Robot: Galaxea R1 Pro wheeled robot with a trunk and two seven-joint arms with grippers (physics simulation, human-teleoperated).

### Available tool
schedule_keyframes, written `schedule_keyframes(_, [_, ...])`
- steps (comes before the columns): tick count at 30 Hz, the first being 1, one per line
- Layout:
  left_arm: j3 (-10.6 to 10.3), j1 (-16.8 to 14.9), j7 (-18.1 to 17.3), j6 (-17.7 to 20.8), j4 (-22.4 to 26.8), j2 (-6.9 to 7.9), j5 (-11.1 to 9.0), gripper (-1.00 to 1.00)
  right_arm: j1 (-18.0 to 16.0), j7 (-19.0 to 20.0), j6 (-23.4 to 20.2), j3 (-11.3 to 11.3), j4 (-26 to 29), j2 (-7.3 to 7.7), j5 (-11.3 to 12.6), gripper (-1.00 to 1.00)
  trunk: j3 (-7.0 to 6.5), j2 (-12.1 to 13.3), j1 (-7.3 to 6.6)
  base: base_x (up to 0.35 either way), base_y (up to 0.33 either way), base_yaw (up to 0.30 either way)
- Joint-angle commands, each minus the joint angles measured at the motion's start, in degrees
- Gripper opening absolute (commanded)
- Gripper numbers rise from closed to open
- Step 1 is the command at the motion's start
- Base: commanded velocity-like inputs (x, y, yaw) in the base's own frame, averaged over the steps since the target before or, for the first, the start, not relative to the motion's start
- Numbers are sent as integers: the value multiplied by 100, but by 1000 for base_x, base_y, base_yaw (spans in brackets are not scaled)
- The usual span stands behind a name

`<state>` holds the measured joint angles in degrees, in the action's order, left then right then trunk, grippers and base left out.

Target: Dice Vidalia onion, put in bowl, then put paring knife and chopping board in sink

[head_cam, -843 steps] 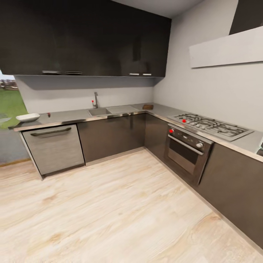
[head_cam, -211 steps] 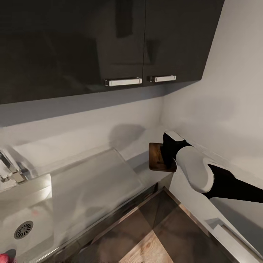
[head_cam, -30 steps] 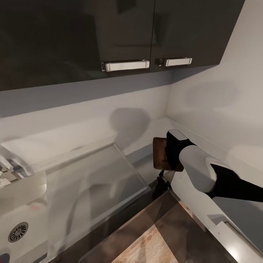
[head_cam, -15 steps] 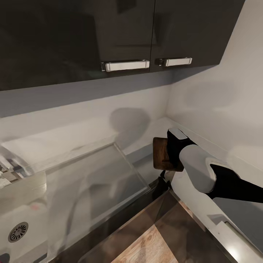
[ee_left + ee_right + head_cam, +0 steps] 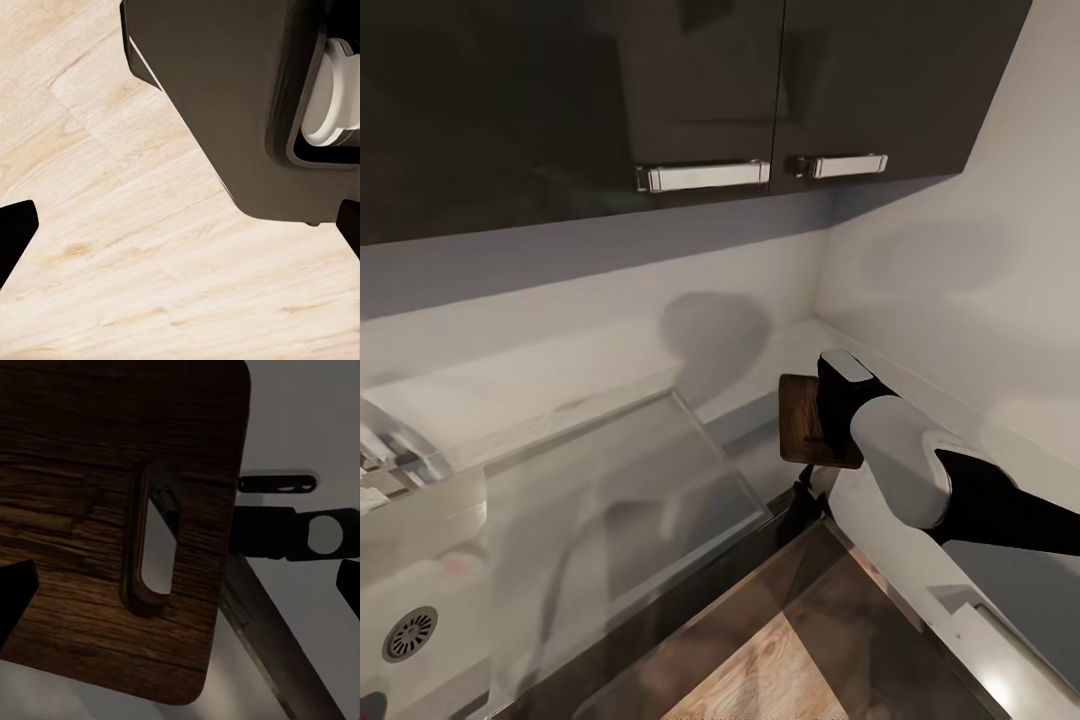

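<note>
reaching across the corner of the glossy grey reflective countertop (image 5: 780, 345), the right arm's white and black forearm (image 5: 905, 460) extends over the dark brown wooden chopping board (image 5: 800, 420), a rectangle with rounded corners that stands tilted near where the two walls meet. from the head view the arm covers much of the board. in the right wrist view the right gripper (image 5: 180, 585) hangs above the board's slot-handle end, its two dark fingertips (image 5: 15, 589) at opposite edges of the picture, spread wide apart and touching nothing; the slot handle (image 5: 154, 540) sits between them, and the counter's front edge runs just beside the board's rounded corner.

beside the board, toward the robot's left, the rectangular grey steel sink (image 5: 610, 480) shows its flat drainboard, and further left its basin with the round dark drain hole (image 5: 410, 632). part of the chrome tap (image 5: 380, 460) shows at the edge. dark glossy wall cabinets (image 5: 690, 90) with two chrome bar handles hang above.

the left gripper (image 5: 180, 232) points down at the pale wooden plank floor (image 5: 150, 285), its fingertips wide apart and empty, beside a dark part of the robot's body.
</note>
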<state>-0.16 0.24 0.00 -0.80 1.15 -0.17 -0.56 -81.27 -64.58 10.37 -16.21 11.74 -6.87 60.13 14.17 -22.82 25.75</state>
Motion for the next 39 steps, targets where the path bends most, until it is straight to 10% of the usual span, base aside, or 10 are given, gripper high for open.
schedule_keyframes(1, [-2, 2, 0, -8, 9, 0, -6, 100, -3, -12, 53, 38, 5, 1, 60, 100, 15, -10, 3, 0, 0, 0])
schedule_keyframes(39, [-2, 3, 0, -8, 12, 0, -6, 100, -2, -20, 46, 39, 4, 45, 60, 100, 249, -10, 3, 0, 0, 0])
